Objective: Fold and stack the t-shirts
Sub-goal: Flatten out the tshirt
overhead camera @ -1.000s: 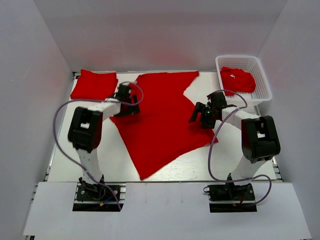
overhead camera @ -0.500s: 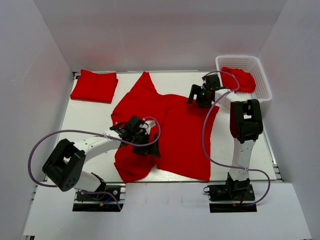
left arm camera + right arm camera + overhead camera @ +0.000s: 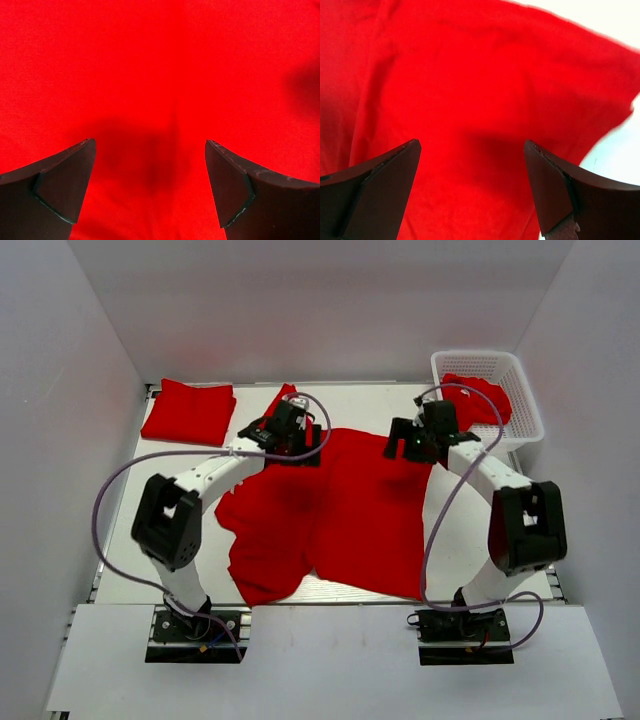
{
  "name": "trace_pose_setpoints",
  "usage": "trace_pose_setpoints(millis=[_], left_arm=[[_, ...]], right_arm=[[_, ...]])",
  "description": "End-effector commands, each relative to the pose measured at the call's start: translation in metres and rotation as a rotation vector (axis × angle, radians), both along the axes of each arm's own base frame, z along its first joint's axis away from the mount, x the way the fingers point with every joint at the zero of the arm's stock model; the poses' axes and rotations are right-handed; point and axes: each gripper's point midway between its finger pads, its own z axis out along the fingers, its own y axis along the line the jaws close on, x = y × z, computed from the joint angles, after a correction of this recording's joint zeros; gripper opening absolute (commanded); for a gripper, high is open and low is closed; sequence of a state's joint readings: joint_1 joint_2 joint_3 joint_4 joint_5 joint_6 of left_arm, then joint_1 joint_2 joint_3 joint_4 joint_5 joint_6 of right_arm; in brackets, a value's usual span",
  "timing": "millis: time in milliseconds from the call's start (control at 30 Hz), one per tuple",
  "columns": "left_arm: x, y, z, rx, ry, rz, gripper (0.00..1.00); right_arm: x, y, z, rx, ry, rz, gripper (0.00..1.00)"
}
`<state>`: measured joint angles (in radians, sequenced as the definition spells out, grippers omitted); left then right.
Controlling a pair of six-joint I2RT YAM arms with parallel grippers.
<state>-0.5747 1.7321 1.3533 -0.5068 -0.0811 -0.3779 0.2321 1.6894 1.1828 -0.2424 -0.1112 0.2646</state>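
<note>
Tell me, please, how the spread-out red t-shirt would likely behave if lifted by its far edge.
Probably floppy: the spread-out t-shirt lies creased and bunched, so it would likely sag. A push would probably wrinkle the thin cloth, not slide it.

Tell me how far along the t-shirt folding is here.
Done: one folded t-shirt lies at far left. In hand: the spread t-shirt in the middle, unfolded, left gripper and right gripper open over its far edge. Left: that fold, plus the crumpled t-shirt in the basket.

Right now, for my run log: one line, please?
shirt: spread | left gripper: open over it | right gripper: open over it | folded shirt: far-left
</note>
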Motion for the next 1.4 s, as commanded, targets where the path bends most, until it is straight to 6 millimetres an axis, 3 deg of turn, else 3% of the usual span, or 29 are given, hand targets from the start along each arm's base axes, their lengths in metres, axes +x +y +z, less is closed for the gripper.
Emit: trace_pose_setpoints(millis=[0,33,267,367,433,467,500,567,600,667,700,733,767,800,833,867,900,933,1000,1033,1100,1233,1300,1367], left_arm=[[0.033,0.050,-0.014,0.149,0.004,0.163,1.00],[0.045,0.063,-0.022,0.164,0.016,0.203,1.00],[0.076,0.126,-0.058,0.179,0.040,0.332,1.00],[0.090,0.132,-0.075,0.140,0.038,0.334,1.00],[0.101,0.137,-0.082,0.114,0.052,0.329,1.00],[0.103,0.134,-0.088,0.114,0.061,0.314,1.00],[0.106,0.138,-0.100,0.109,0.080,0.317,1.00],[0.117,0.137,-0.105,0.090,0.072,0.296,1.00],[0.127,0.141,-0.101,0.084,0.057,0.310,1.00],[0.129,0.147,-0.121,0.094,0.107,0.316,1.00],[0.138,0.152,-0.119,0.090,0.100,0.330,1.00],[0.143,0.160,-0.120,0.088,0.097,0.346,1.00],[0.143,0.155,-0.128,0.075,0.115,0.331,1.00],[0.150,0.160,-0.127,0.062,0.100,0.340,1.00],[0.156,0.166,-0.126,0.064,0.090,0.345,1.00],[0.161,0.161,-0.124,0.038,0.080,0.328,1.00],[0.169,0.163,-0.125,0.032,0.071,0.323,1.00],[0.174,0.161,-0.124,0.033,0.063,0.304,1.00],[0.190,0.153,-0.115,0.002,0.030,0.272,1.00],[0.192,0.153,-0.123,-0.009,0.041,0.249,1.00],[0.205,0.148,-0.116,-0.029,0.008,0.224,1.00],[0.226,0.133,-0.116,-0.079,-0.037,0.148,1.00],[0.237,0.128,-0.097,-0.099,-0.068,0.132,1.00],[0.237,0.124,-0.092,-0.111,-0.070,0.108,1.00]], right_arm=[[-0.020,-0.004,-0.018,0.030,0.046,-0.062,0.89],[-0.028,-0.005,-0.025,0.025,0.068,-0.068,0.89],[-0.028,-0.029,-0.054,-0.065,0.138,-0.182,0.89],[-0.015,-0.033,-0.057,-0.086,0.140,-0.204,0.91],[-0.013,-0.040,-0.074,-0.132,0.182,-0.228,0.91],[-0.001,-0.043,-0.067,-0.135,0.165,-0.242,0.91],[-0.001,-0.049,-0.083,-0.177,0.197,-0.258,0.91],[0.016,-0.054,-0.076,-0.182,0.177,-0.280,0.91],[0.016,-0.059,-0.092,-0.207,0.211,-0.283,0.91],[0.035,-0.062,-0.089,-0.203,0.197,-0.288,0.91],[0.047,-0.062,-0.083,-0.208,0.169,-0.271,0.91],[0.052,-0.063,-0.089,-0.206,0.176,-0.253,0.91],[0.064,-0.060,-0.090,-0.205,0.164,-0.229,0.91],[0.081,-0.061,-0.079,-0.223,0.116,-0.199,0.91],[0.083,-0.061,-0.097,-0.224,0.155,-0.177,0.91],[0.090,-0.061,-0.096,-0.233,0.144,-0.168,0.91],[0.116,-0.062,-0.074,-0.232,0.070,-0.162,0.91],[0.118,-0.060,-0.090,-0.238,0.094,-0.133,0.91],[0.145,-0.060,-0.067,-0.243,0.016,-0.119,0.91],[0.149,-0.058,-0.070,-0.245,0.016,-0.099,0.91],[0.166,-0.055,-0.058,-0.250,-0.038,-0.073,0.91],[0.186,-0.055,-0.043,-0.257,-0.099,-0.041,0.91],[0.189,-0.047,-0.034,-0.245,-0.122,-0.003,0.91],[0.188,-0.039,-0.023,-0.214,-0.140,0.033,0.91]])
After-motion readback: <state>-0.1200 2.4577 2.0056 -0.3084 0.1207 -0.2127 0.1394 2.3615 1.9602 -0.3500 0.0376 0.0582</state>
